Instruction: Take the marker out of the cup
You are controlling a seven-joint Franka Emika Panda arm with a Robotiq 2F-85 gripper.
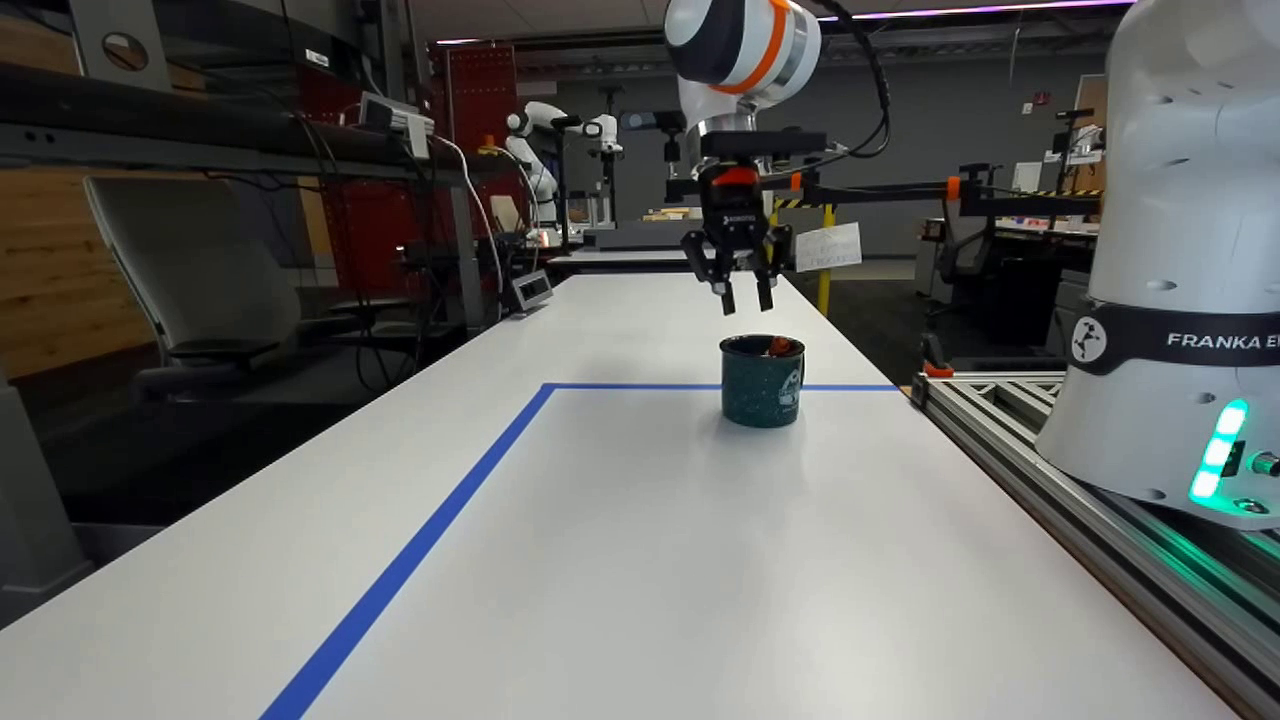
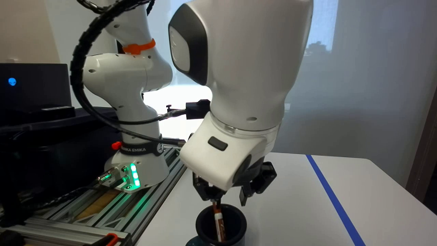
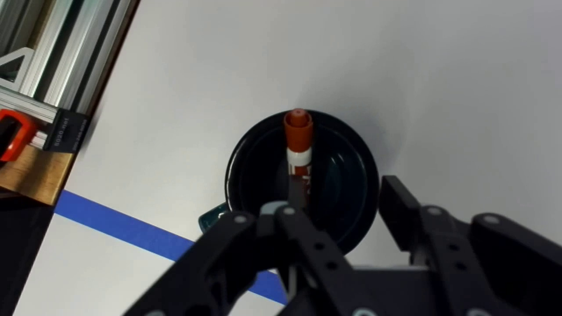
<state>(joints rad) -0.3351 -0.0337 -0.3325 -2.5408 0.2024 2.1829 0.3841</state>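
The dark teal cup [image 1: 750,395] stands upright on the white table. It also shows in the wrist view [image 3: 371,173] and in an exterior view [image 2: 241,218], cut by the lower edge there. The marker [image 3: 299,138], with a reddish-orange cap and a white label, leans inside the cup, its cap at the rim. It shows in both exterior views [image 1: 779,346] [image 2: 219,222]. My gripper [image 1: 747,298] is open and empty above the cup. In the wrist view [image 3: 344,193] one finger covers part of the marker's body; the other is beside the cup's rim.
Blue tape [image 1: 450,510] lies on the white table [image 1: 650,560], one strip passing by the cup. A metal rail frame [image 1: 1050,500] and the robot base [image 1: 1180,400] border the table. A small grey device [image 1: 532,290] stands on the table's far edge. The cup's handle [image 3: 213,217] points toward the tape.
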